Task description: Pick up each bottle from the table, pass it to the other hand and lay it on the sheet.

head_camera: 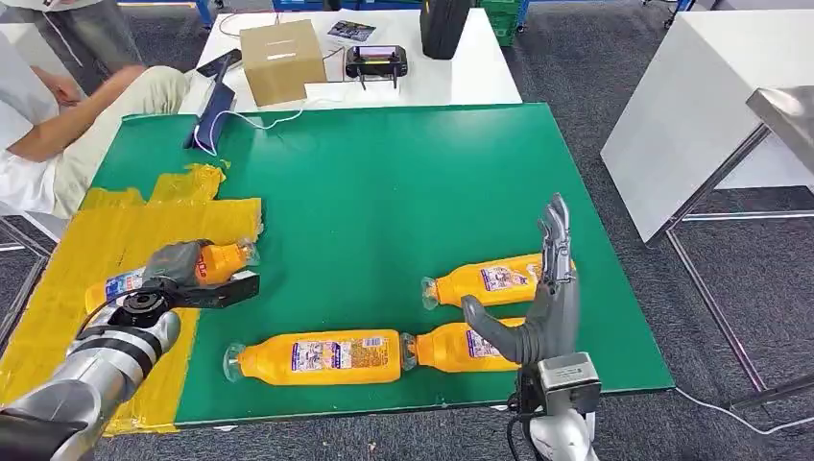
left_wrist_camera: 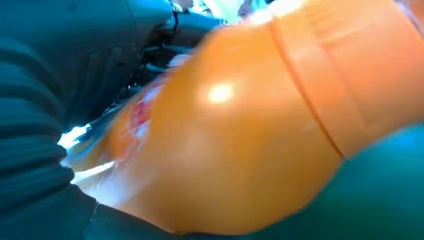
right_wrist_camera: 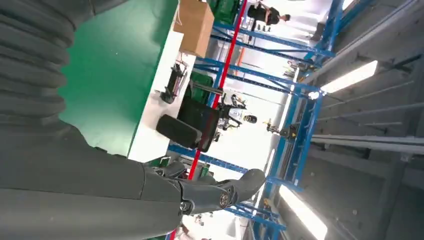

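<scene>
Nearest on the green bench (head_camera: 384, 192), a bottle (head_camera: 317, 357) lies with its long axis left-right, cap to the left. Just right of it a second bottle (head_camera: 456, 346) lies cap left, partly behind the right hand (head_camera: 538, 307), which stands upright with its fingers (head_camera: 555, 230) straight and close together, holding nothing. A third bottle (head_camera: 485, 280) lies a little farther, cap left. At left, over the yellow sheet (head_camera: 115, 240), the left hand (head_camera: 178, 279) grips a bottle (head_camera: 216, 261) whose cap points right. The left wrist view shows that bottle's orange body (left_wrist_camera: 240, 130) close against the palm. Far beyond stands a cardboard box (head_camera: 280, 60).
</scene>
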{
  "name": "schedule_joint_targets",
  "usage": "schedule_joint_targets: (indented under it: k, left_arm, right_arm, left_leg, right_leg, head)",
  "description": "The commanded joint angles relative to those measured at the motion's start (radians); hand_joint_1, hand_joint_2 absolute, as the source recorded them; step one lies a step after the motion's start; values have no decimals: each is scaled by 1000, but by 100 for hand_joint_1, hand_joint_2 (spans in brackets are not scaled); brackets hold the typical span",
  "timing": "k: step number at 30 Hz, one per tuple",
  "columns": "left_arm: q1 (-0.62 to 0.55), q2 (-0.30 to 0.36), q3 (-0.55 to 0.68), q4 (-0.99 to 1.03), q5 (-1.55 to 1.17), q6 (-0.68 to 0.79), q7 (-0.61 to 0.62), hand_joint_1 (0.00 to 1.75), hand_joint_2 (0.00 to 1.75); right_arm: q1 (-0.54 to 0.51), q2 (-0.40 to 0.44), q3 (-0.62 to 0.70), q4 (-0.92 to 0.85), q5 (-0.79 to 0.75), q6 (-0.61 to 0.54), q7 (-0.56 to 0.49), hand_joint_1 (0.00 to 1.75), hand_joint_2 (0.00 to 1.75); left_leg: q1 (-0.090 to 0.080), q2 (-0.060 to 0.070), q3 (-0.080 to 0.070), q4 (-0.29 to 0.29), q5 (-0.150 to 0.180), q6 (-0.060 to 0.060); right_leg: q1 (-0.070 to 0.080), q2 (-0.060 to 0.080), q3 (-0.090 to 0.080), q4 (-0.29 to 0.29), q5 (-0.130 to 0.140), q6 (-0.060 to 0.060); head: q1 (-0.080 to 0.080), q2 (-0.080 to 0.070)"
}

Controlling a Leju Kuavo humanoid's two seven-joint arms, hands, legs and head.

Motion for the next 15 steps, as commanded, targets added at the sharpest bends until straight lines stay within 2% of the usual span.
schedule_joint_targets:
  k: [1,4,5,11,12,15]
  left_arm:
    - [7,-22,23,41,-8,5,13,0,175]
    - [5,-23,24,41,-11,9,15,0,175]
    - [14,-29,43,34,-17,64,26,0,175]
    - [45,-38,76,-6,-18,152,0,0,175]
    - [65,-42,85,-40,-17,219,-20,0,0]
    - [140,-69,124,-187,20,344,-105,0,0]
  right_arm:
    - [-40,-12,15,69,1,5,10,0,175]
    - [-41,-13,16,72,5,5,12,0,175]
    - [-47,-22,23,85,37,5,31,0,175]
    - [-45,-32,30,92,73,8,47,0,175]
    - [-41,-37,29,90,88,5,52,0,175]
    - [-35,-59,23,91,198,-29,89,0,175]
  left_leg:
    - [1,-1,3,-1,-1,-1]
    - [1,-1,3,-1,-1,-1]
    - [1,-2,4,-1,-1,-1]
    - [1,-3,5,0,-2,-1]
    - [1,-2,4,-1,-1,-1]
    - [1,-3,4,-1,-1,-1]
  right_leg:
    - [0,5,3,-1,-1,-1]
    - [0,5,3,-1,-1,-1]
    - [0,5,4,-1,-1,-1]
    - [0,7,5,-1,-2,-2]
    - [0,6,4,-1,-1,-1]
    - [0,4,4,-1,-1,-1]
  head:
    - [0,0]
    - [0,0]
    - [0,0]
    - [0,0]
    - [0,0]
    - [0,0]
